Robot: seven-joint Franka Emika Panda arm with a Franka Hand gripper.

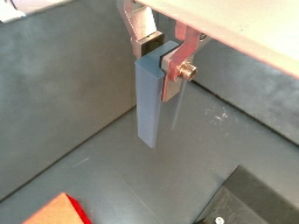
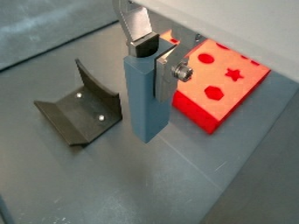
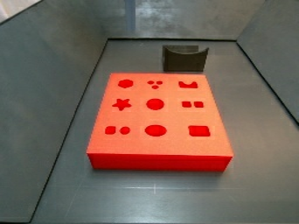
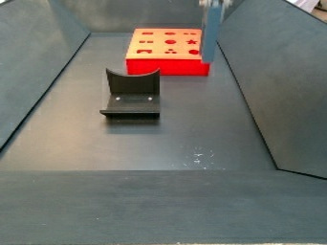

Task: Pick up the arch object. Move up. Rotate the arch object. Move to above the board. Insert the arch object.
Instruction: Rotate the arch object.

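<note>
In both wrist views my gripper (image 1: 162,54) (image 2: 158,57) is shut on the arch object (image 1: 149,101) (image 2: 142,101), a pale blue-grey slab hanging long-side down, clear of the grey floor. The fingers clamp its upper end. The board (image 2: 198,109), red with darker shaped cut-outs, lies on the floor just beyond the hanging slab. A side view shows the whole board (image 3: 135,118), with neither gripper nor slab in the frame. In a side view the slab's lower end (image 4: 211,17) shows at the top edge, off the board's (image 4: 166,66) right side.
The dark L-shaped fixture (image 2: 79,109) (image 3: 184,58) (image 4: 130,94) stands on the floor beside the board. Grey walls (image 4: 255,77) enclose the floor on all sides. A corner of the board (image 1: 65,212) and a dark part of the fixture (image 1: 251,206) show below the slab.
</note>
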